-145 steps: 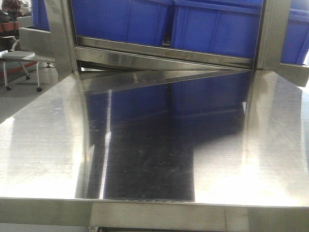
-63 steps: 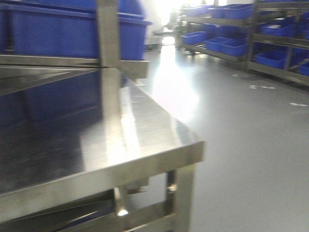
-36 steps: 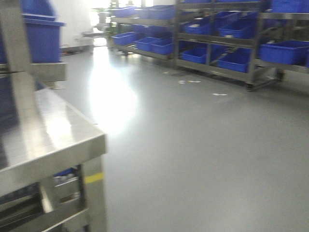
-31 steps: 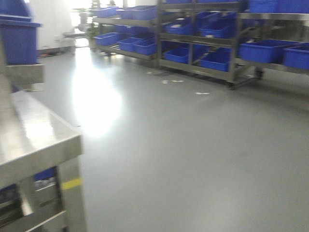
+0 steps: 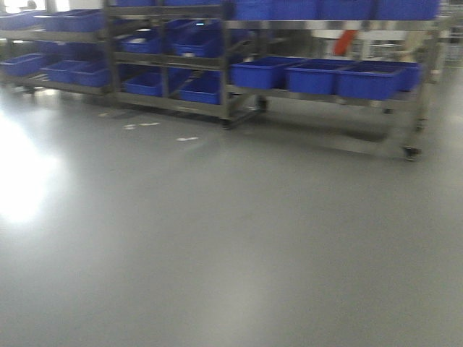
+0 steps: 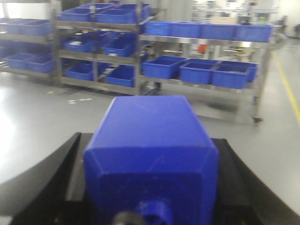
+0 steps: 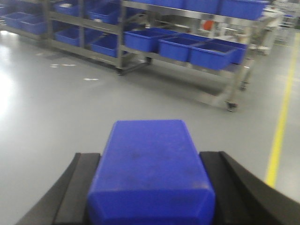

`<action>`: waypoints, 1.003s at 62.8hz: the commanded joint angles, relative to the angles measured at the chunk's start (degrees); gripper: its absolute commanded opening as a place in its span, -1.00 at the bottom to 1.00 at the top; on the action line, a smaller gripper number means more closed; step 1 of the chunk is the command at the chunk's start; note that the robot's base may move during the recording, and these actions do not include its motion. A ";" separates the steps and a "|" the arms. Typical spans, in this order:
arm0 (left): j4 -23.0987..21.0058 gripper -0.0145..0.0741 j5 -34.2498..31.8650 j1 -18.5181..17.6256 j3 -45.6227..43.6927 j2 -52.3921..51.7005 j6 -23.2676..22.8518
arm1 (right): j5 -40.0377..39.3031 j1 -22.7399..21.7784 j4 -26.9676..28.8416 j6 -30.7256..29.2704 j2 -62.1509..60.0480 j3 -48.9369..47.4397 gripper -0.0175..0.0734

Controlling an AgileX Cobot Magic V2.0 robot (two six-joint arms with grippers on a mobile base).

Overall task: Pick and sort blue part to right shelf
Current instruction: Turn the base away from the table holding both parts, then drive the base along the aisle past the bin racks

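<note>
Left end effector point(image 6: 149, 138) grips blue part point(image 6: 151, 161) (neck toward camera, long axis running away); right end effector point(image 7: 152, 155) grips blue block point(image 7: 150, 180).

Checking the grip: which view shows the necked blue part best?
Left wrist view: the blue part fills the frame, held by the left gripper, neck nearest the camera. Front view misses it; right wrist view shows another blue block.
</note>
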 commanded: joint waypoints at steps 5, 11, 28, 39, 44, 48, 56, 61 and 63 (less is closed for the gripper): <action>-0.06 -0.01 -5.10 -0.31 -1.69 0.27 0.00 | -5.09 -0.35 -0.63 -0.39 0.18 -1.76 0.24; -0.06 -0.01 -5.10 -0.31 -1.69 0.27 0.00 | -5.09 -0.35 -0.63 -0.39 0.18 -1.76 0.24; -0.06 -0.01 -5.10 -0.31 -1.69 0.27 0.00 | -5.09 -0.35 -0.63 -0.39 0.18 -1.76 0.24; -0.06 -0.01 -5.10 -0.31 -1.69 0.27 0.00 | -5.09 -0.35 -0.63 -0.39 0.18 -1.76 0.24; -0.06 -0.01 -5.10 -0.31 -1.69 0.27 0.00 | -5.09 -0.35 -0.63 -0.39 0.18 -1.76 0.24; -0.06 -0.01 -5.10 -0.31 -1.69 0.27 0.00 | -5.09 -0.35 -0.63 -0.39 0.18 -1.76 0.24; -0.06 -0.01 -5.10 -0.31 -1.69 0.27 0.00 | -5.09 -0.35 -0.63 -0.39 0.18 -1.76 0.24; -0.06 -0.01 -5.10 -0.31 -1.69 0.27 0.00 | -5.09 -0.35 -0.63 -0.39 0.18 -1.76 0.24; -0.06 -0.01 -5.10 -0.31 -1.69 0.27 0.00 | -5.09 -0.35 -0.63 -0.39 0.18 -1.76 0.24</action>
